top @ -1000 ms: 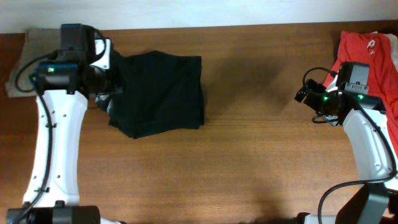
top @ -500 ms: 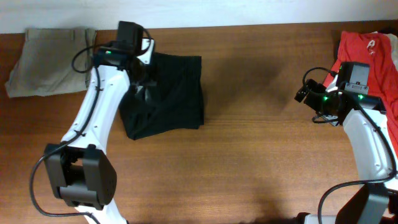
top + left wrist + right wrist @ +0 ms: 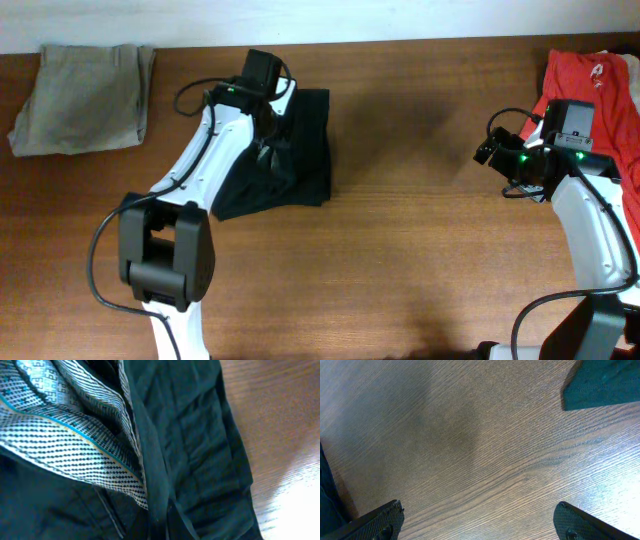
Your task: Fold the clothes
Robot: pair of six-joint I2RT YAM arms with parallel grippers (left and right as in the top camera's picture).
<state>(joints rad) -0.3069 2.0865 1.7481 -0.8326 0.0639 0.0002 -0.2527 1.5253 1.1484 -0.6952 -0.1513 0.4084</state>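
Observation:
The black shorts [image 3: 300, 150] lie bunched on the table at the back centre, their left part lifted over to the right. My left gripper [image 3: 270, 140] is over them and shut on a fold of the cloth. The left wrist view is filled with black fabric [image 3: 200, 450] and its white patterned lining [image 3: 60, 435]; the fingers are buried there. My right gripper [image 3: 490, 150] is open and empty above bare wood [image 3: 482, 525]. A corner of the black shorts [image 3: 605, 382] shows in the right wrist view.
Folded khaki shorts [image 3: 85, 95] lie at the back left corner. A red white-marked top [image 3: 590, 80] lies at the back right, behind the right arm. The wooden table [image 3: 420, 250] stretches between the two arms.
My left gripper has swept from the shorts' left edge to the right, drawing the black cloth over itself and uncovering the khaki shorts. The right arm has not moved.

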